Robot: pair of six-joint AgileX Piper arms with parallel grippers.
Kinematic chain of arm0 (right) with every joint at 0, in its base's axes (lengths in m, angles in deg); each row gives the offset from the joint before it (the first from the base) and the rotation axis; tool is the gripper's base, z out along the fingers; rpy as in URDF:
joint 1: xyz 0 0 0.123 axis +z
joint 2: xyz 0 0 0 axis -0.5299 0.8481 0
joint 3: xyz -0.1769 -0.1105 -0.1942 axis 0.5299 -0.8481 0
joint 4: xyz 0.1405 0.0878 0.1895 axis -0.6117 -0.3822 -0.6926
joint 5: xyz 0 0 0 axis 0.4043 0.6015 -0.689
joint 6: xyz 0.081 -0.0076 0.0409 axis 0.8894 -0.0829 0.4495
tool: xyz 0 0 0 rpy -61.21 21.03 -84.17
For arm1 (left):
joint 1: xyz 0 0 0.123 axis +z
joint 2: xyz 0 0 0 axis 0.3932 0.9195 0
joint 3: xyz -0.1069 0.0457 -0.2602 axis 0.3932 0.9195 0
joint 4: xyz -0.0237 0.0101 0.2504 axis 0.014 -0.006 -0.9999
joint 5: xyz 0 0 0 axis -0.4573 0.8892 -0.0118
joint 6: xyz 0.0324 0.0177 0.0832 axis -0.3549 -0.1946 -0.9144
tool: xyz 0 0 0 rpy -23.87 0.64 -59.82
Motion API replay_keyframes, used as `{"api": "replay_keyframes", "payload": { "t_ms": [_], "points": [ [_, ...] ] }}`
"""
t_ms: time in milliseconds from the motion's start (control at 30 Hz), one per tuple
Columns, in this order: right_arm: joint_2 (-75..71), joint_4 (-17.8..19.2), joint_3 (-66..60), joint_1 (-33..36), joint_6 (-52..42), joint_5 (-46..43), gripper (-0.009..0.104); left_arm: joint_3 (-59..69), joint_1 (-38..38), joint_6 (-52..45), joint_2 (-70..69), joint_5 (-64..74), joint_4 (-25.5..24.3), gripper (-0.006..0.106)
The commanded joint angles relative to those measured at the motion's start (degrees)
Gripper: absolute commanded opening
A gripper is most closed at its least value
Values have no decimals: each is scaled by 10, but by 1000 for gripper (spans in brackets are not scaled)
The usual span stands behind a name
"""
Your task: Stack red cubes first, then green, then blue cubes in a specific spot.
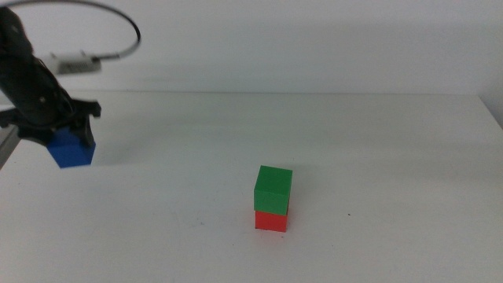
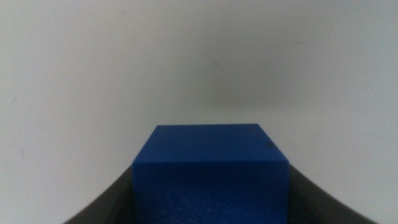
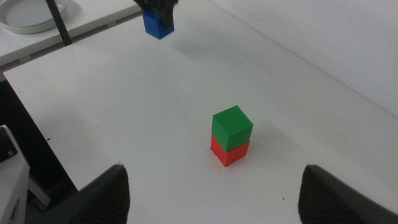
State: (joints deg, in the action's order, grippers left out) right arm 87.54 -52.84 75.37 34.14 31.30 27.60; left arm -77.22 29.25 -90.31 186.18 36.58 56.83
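1. The blue cube [image 1: 72, 150] sits clamped in my left tool [image 1: 59, 132], lifted off the tabletop [image 1: 377, 141] at the frame's left edge.
2. The green cube [image 1: 273, 189] rests on the red cube [image 1: 271, 221] at lower centre, slightly askew.
3. I should carry blue across, square it over green, lower gently, then release.
4. My right tool [image 3: 214, 196] waits well away from the stack, spread wide and empty.

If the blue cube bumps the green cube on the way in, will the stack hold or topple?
Probably shifts rather than holds: the green cube only rests on the red cube, slightly askew. Both look rigid and matte, so likely sliding before tipping. The left gripper, shut on the blue cube, should descend from above. The right gripper waits open.
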Motion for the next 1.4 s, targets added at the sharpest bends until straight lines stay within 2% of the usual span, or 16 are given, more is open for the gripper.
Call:
{"api": "replay_keyframes", "payload": {
  "t_ms": [0, 67, 167, 267, 500, 667, 767, 1000, 1367],
  "points": [
    [-2, 5, 1, 1, -1, -5, 93, 62, -22, 80, -90, -16, 9, -2],
    [-2, 5, 1, 1, -1, -5, 93, 107, -53, 171, -150, 18, -4, -2],
    [-2, 5, 1, 1, -1, -5, 93, 120, -138, 328, -210, 90, -42, -2],
    [-2, 5, 1, 1, -1, -5, 93, 107, -235, 351, -233, 90, -90, -2],
    [-2, 5, 1, 1, -1, -5, 93, 10, -390, 403, -184, 90, -87, -2],
    [-2, 5, 1, 1, -1, -5, 93, -41, -474, 411, -127, 90, -128, -2],
    [-2, 5, 1, 1, -1, -5, 93, -59, -498, 411, -97, 90, -140, -2],
    [-2, 5, 1, 1, -1, -5, 93, -74, -501, 382, -67, 87, -97, -2],
    [-2, 5, 1, 1, -1, -5, 93, -79, -487, 333, -65, 53, -106, -2]
  ]
}}
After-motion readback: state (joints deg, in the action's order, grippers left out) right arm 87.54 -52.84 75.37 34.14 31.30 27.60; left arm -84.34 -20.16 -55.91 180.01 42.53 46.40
